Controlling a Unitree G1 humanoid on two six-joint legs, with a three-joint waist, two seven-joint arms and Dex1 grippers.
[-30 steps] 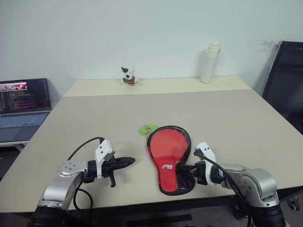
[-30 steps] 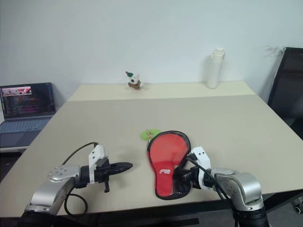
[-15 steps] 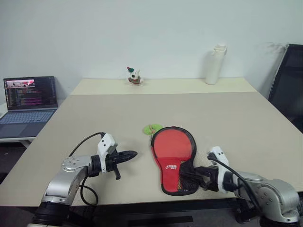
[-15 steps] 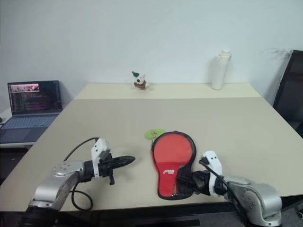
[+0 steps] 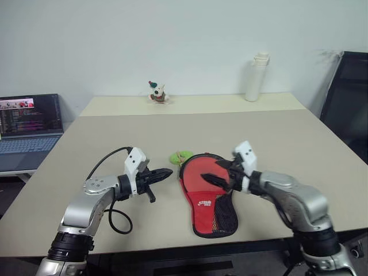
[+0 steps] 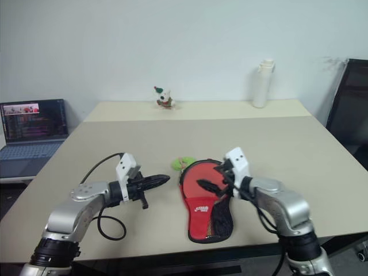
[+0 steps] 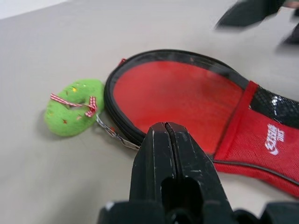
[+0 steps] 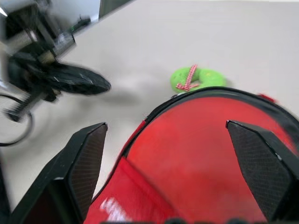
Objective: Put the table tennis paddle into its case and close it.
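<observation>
The case [image 5: 207, 195] lies flat on the beige desk [image 5: 287, 144], red side up with its black rim all round, the white logo and the black mesh pocket toward the robot's end. Inside the round part a red surface shows, which I take for the paddle's face; I cannot tell the paddle apart from the case's lining, and no wooden handle is visible.

The right tool [image 5: 218, 174] hovers above the round part of the case, its two black fingers [image 8: 86, 158] spread wide apart with nothing between them. In the right wrist view the red face sits directly beyond and between these fingers.

The left tool [image 5: 163, 172] hangs over the desk just to the left of the case, fingers pressed together and empty, tip aimed toward the case's rim. Just beyond that tip lies the green zipper charm [image 7: 72, 112], a small ring with a red-and-white bow, joined to the case's edge by a short chain and resting on the desk beside the case's far left rim.

Well beyond both tools, at the desk's far edge, stand a small plush toy [image 5: 156, 92] and a white bottle [image 5: 255, 77]. An open laptop [image 5: 29, 129] sits off to the left of the left tool.
</observation>
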